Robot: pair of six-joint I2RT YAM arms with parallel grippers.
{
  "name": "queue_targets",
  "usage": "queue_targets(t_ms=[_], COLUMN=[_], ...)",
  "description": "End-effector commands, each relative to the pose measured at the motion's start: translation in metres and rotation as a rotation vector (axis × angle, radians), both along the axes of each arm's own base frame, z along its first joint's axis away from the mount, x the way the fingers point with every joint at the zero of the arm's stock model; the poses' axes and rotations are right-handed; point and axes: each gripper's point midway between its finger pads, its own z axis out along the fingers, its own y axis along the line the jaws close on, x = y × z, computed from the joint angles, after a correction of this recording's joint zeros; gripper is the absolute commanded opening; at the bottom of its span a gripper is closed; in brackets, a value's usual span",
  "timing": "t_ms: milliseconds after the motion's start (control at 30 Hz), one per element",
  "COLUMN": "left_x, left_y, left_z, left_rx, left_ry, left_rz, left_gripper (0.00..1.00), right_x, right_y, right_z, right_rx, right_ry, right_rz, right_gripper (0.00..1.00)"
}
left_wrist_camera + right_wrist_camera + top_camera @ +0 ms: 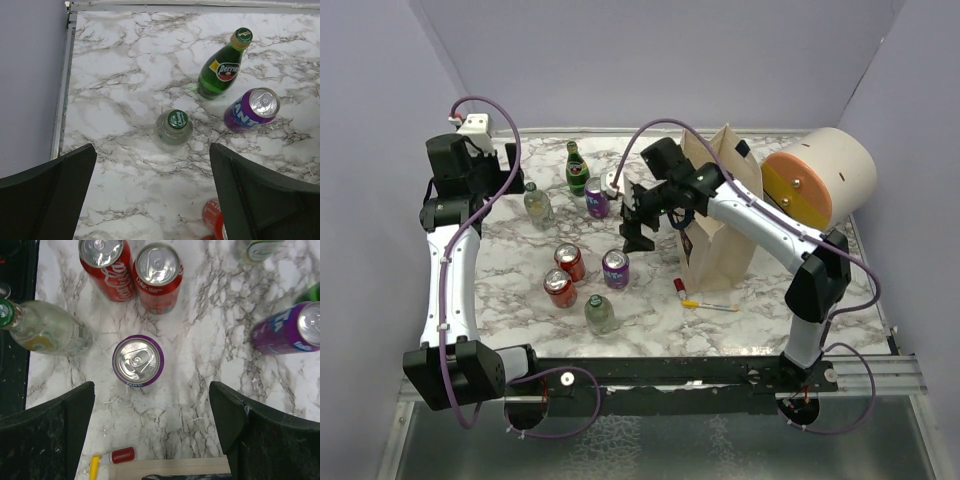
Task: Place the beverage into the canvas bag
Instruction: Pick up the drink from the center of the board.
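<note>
The marble desk carries everything; the canvas bag stands upright at 3 o'clock from the desk's middle, partly behind the right arm; a cream-and-orange cylinder is at 2 o'clock of the bag. The right claw hangs wide and holds nothing; a purple can stands on the desk at its 11 o'clock, apart from the bag. The left claw is wide also and empty, above a clear bottle; a green bottle is at 1 o'clock of that one.
</note>
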Motion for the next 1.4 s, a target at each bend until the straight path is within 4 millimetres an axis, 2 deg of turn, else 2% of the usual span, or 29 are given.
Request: queue_targets(t_ms=[0,333,600,800,1033,1367], left_x=[0.001,0.003,0.004,0.005,0.007,0.008], left_y=[0.008,0.012,0.015,0.015,0.015,0.014], left_z=[0.024,0.022,0.022,0.020,0.017,0.014], left_rx=[0.020,-0.008,-0.007,-0.008,-0.017,-0.018], left_ry=[-0.062,-0.056,-0.057,-0.054,-0.053,-0.051], left_rz=[0.028,0.042,0.049,0.049,0.046,0.037], left_gripper=[0.99,0.99,0.99,0.99,0.99,0.99], right_x=[-0.015,-0.015,-0.031,-0.029,-0.025,-0.024], right_y=[0.009,0.020,0.035,0.042,0.043,0.045], right_z=[-0.042,-0.108,-0.141,-0.143,-0.135,-0.118], right_rx=[-0.071,-0.171,-0.201,-0.191,-0.179,-0.146], right_ry=[-0.025,-0.006,0.012,-0.002,-0.040,-0.059], right_rz=[0.138,0.205,0.261,0.261,0.251,0.242], right_gripper=[0.96,0.97,0.95,0.91,0.86,0.69])
